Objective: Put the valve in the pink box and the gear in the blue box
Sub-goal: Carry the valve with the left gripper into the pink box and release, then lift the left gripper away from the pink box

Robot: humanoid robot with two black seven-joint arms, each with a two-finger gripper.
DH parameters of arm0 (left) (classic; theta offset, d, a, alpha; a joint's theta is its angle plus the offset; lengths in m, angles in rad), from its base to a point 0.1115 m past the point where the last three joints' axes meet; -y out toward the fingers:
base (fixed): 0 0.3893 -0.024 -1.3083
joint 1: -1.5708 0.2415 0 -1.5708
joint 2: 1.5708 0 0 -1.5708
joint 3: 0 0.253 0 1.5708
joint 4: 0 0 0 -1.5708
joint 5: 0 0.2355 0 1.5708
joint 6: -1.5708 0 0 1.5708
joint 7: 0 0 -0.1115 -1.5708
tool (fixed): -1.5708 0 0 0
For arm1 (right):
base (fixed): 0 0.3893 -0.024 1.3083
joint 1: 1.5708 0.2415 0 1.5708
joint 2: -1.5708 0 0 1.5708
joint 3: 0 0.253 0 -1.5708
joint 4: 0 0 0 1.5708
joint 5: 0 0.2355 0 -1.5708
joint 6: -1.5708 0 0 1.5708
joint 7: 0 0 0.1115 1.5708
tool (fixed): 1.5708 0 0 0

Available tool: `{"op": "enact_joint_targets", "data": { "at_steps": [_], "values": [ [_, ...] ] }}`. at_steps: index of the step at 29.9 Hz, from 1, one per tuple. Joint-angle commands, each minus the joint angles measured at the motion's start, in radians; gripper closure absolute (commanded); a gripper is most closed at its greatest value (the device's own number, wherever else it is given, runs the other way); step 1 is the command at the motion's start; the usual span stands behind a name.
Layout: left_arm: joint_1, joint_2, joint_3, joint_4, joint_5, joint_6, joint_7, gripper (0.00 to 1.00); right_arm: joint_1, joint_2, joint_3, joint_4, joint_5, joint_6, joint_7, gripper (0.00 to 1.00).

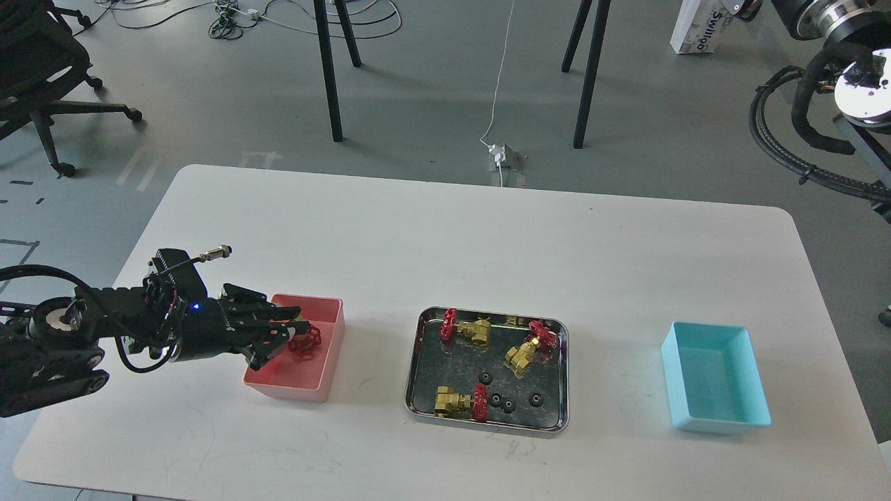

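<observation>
My left gripper (292,337) reaches in from the left and is shut on a valve (305,342) with a red handwheel, held low inside the pink box (327,362). Three more valves (465,328) (529,346) (459,401) lie in the steel tray (487,426). Several tiny black gears (495,399) sit in the tray's front part. The blue box (717,379) stands empty at the right. My right arm is partly in view at the top right.
The white table (445,243) carries the two boxes and the tray in a row near its front edge. Beyond the table are stand legs (327,69), an office chair (42,69) and floor cables.
</observation>
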Motion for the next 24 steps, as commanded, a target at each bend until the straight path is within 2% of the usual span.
{"op": "enact_joint_targets", "data": {
  "at_steps": [1, 11, 18, 21, 24],
  "values": [
    [0.014, -0.001, -0.001, 0.002, 0.009, 0.000, 0.000, 0.80, -0.007, 0.001, 0.000, 0.001, 0.000, 0.000, 0.000, 0.01],
    [0.014, -0.003, -0.005, 0.000, 0.011, 0.000, 0.000, 0.63, -0.017, 0.000, 0.000, 0.001, 0.000, 0.000, 0.000, 0.01],
    [0.008, 0.005, -0.010, -0.003, 0.006, 0.000, 0.000, 0.56, -0.018, 0.000, 0.003, -0.003, 0.000, 0.000, 0.000, 0.01],
    [-0.001, 0.019, -0.031, -0.021, 0.000, 0.005, 0.000, 0.48, -0.023, 0.000, 0.001, -0.005, 0.000, 0.005, 0.000, 0.01],
    [0.000, 0.055, -0.117, -0.047, -0.007, 0.003, 0.000, 0.39, -0.029, 0.000, 0.001, -0.012, -0.002, 0.006, 0.000, 0.01]
  ]
}}
